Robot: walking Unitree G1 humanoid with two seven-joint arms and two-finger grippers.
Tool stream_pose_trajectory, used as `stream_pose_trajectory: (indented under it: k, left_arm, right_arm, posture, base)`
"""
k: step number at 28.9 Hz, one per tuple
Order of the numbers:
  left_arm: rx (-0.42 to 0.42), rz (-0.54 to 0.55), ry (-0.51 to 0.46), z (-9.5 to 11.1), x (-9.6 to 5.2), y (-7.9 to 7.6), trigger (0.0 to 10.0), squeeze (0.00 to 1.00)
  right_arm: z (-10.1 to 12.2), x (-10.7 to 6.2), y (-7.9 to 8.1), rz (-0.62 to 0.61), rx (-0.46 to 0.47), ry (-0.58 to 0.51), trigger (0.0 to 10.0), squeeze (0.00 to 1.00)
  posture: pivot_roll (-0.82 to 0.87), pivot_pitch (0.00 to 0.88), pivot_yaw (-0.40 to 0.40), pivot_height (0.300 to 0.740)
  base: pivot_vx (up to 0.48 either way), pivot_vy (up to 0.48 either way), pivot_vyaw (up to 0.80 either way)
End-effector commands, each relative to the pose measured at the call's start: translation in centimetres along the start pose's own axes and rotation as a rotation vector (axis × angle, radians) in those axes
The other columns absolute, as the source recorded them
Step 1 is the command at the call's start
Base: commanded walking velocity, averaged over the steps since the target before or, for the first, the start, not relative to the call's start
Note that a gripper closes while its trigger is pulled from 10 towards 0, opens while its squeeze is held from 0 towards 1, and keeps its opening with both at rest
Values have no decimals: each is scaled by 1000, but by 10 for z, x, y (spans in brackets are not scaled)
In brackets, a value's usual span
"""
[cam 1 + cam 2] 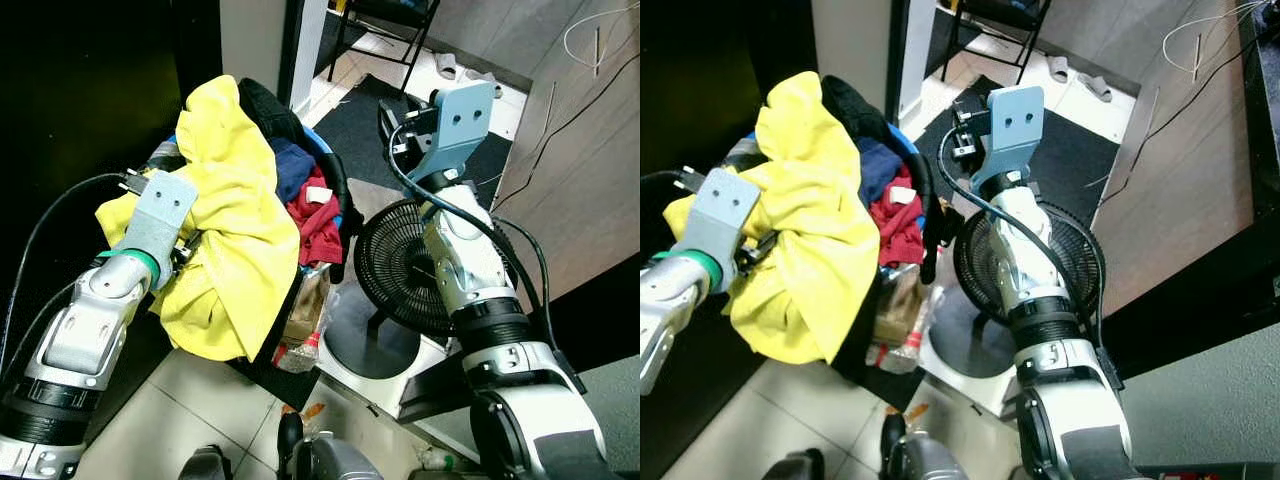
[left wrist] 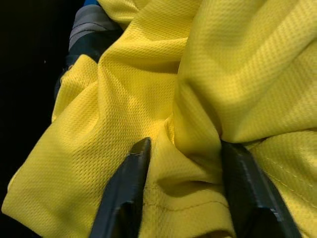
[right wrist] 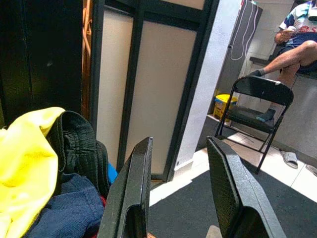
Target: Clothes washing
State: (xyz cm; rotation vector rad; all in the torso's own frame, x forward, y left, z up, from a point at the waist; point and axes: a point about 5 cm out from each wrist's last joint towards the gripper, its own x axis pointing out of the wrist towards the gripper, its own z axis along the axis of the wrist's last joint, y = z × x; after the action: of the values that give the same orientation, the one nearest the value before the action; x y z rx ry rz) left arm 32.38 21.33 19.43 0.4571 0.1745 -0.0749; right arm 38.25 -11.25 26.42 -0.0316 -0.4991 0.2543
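- Black floor fan (image 1: 405, 268) standing on its round base just right of the laundry pile, right arm crossing in front of its grille
- Plastic bottle (image 1: 303, 352) and crumpled wrapper wedged low between pile and fan base
- Black folding chair (image 3: 252, 106) farther back beyond a dark mat (image 1: 385, 125), with a seated person's legs (image 3: 292, 54) behind it, pair of slippers (image 1: 460, 70) on the tiles nearby
- Dark-framed panel wall (image 3: 148, 74) rising right behind the heap
- Yellow shirt (image 1: 235, 230) draped over the top and front of the pile, red garment (image 1: 315, 225), navy garment (image 3: 69, 208) and black garment (image 3: 79, 144) beneath and beside it
- Left gripper (image 2: 183, 178) buried in the shirt's left side, fingers open, a fold of yellow mesh between them
- Right gripper (image 3: 178, 191) raised well apart from the pile, above the fan, fingers spread with nothing between, pointing past the clothes towards the panel wall
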Motion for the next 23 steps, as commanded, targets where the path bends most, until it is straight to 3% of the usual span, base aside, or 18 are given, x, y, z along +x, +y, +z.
stream_pose_trajectory:
  k: [1, 5, 11, 15, 16, 17, 18, 20, 21, 22, 23]
  left_arm:
    - [-4, -32, 31, -9, -2, -7, 0, 0]
    - [-2, -45, -3, -6, -6, -8, 0, 0]
    - [-73, -99, -56, 7, -11, -11, 0, 0]
    - [-182, -156, -110, 24, -17, -14, 0, 0]
    - [-252, -182, -141, 34, -19, -15, 0, 0]
    - [-252, -182, -141, 34, -19, -15, 0, 0]
    - [-314, -201, -197, 48, -21, -13, 0, 0]
    - [-314, -201, -197, 48, -21, -13, 0, 0]
    - [-375, -187, -276, 67, -23, -7, 0, 0]
    - [-427, -154, -380, 91, -25, 4, 6863, 0]
    - [-427, -154, -380, 91, -25, 4, 6863, 0]
  right_arm:
    - [-5, -3, -3, -10, 3, 21, 10000, 0]
    - [-5, -3, -3, -10, 1, 22, 10000, 0]
    - [-5, -3, -3, -11, 0, 22, 10000, 0]
    - [-4, -3, -3, -11, 3, 19, 10000, 0]
    - [-4, -3, -3, -12, 4, 18, 10000, 0]
    - [-4, -3, -3, -12, 4, 18, 10000, 0]
    - [-4, -2, -2, -14, 6, 16, 10000, 0]
    - [-4, -2, -2, -14, 6, 16, 10000, 0]
    - [-3, -2, -2, -16, 8, 13, 10000, 0]
    - [-2, -2, -2, -20, 12, 7, 10000, 0]
    - [-2, -2, -2, -20, 12, 7, 10000, 0]
  posture:
    - [118, 145, -117, 740]
    - [117, 146, -118, 740]
    - [118, 147, -117, 740]
    - [119, 146, -115, 740]
    - [121, 146, -113, 740]
    - [121, 146, -113, 740]
    - [124, 145, -110, 740]
    - [124, 145, -110, 740]
    - [124, 144, -107, 740]
    - [126, 141, -105, 740]
    - [126, 141, -105, 740]
  base:
    - [0, 0, 0]
    - [0, 0, 0]
    - [0, 0, 0]
    - [0, 0, 0]
    - [0, 0, 0]
    - [0, 0, 0]
    - [0, 0, 0]
    - [0, 0, 0]
    - [0, 0, 0]
    - [0, 0, 0]
    - [0, 0, 0]
